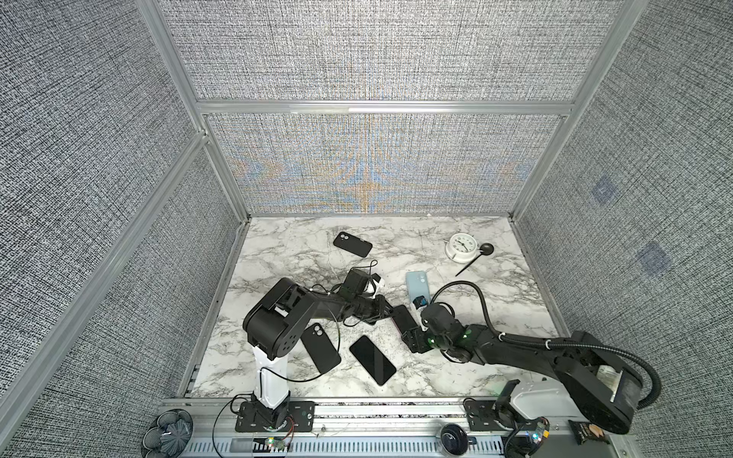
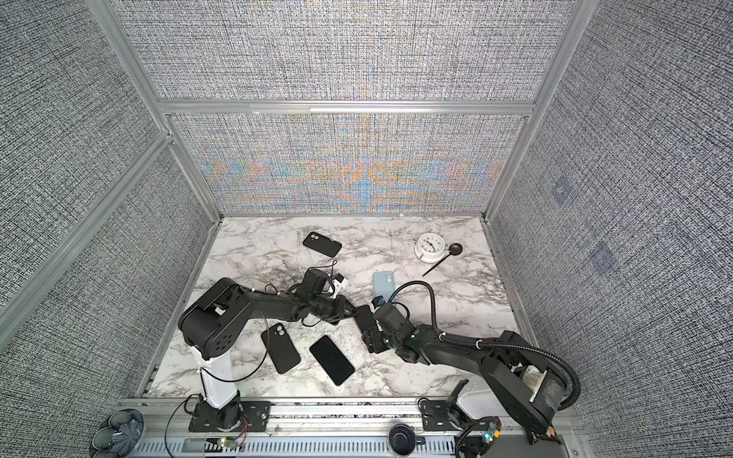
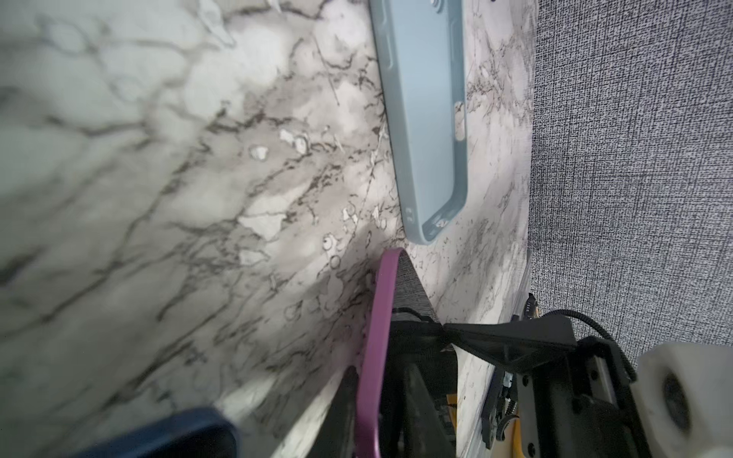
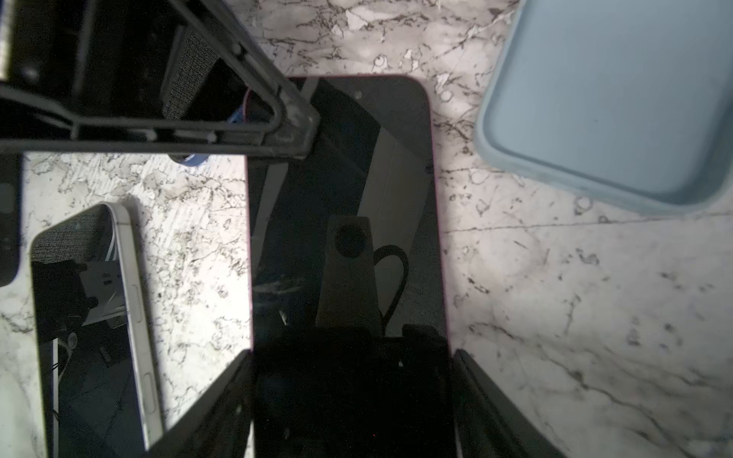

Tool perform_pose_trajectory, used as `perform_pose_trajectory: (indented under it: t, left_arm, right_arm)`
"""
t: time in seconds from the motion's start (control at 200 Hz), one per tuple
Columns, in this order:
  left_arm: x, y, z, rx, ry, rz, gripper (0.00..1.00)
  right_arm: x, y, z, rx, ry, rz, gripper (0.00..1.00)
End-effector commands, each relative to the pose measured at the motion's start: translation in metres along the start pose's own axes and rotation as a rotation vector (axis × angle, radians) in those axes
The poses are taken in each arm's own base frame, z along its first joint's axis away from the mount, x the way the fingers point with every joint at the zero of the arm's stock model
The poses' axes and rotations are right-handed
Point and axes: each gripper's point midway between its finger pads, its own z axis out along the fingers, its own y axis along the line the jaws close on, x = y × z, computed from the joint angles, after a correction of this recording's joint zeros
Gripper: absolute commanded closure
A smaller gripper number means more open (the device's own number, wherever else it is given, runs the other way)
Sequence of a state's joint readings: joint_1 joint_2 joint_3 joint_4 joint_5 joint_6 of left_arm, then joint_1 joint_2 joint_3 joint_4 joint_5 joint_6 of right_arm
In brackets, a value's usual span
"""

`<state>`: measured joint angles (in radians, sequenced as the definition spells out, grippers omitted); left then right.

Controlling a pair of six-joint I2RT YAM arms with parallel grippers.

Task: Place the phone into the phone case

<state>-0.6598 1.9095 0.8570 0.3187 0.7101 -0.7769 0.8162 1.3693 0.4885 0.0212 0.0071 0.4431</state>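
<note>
Right wrist view: right gripper [image 4: 351, 355] clamps phone [image 4: 341, 178] widthwise; left gripper [image 1: 385, 313] pinch unclear. In a top view, blue case [image 1: 416, 282] lies 12 o'clock.

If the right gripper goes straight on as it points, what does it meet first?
Probably the table top, under the phone that the right gripper holds.
</note>
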Motion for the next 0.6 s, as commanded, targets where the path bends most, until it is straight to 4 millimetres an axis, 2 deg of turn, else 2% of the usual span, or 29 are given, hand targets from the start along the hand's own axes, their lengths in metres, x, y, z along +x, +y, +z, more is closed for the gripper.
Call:
perform_pose_trajectory:
  t: [0.0,0.12,0.25,0.425,0.595]
  left_arm:
    - [0.005,-0.009,-0.002,0.035,0.021,0.041,0.85]
    - [0.003,-0.013,-0.004,0.041,0.017,0.045,0.89]
    - [0.001,-0.017,-0.006,0.043,0.011,0.049,0.91]
    - [-0.005,-0.024,-0.009,0.039,-0.002,0.060,0.93]
    - [-0.009,-0.034,-0.012,0.080,-0.024,0.058,0.97]
  right_arm:
    - [0.041,-0.010,0.002,0.029,0.172,0.002,0.29]
    - [0.039,-0.010,0.000,0.029,0.167,-0.005,0.25]
    - [0.030,-0.009,-0.010,0.031,0.127,-0.010,0.19]
    - [0.020,-0.011,-0.031,0.053,0.092,-0.006,0.11]
    - [0.005,-0.013,-0.056,0.065,0.025,0.024,0.08]
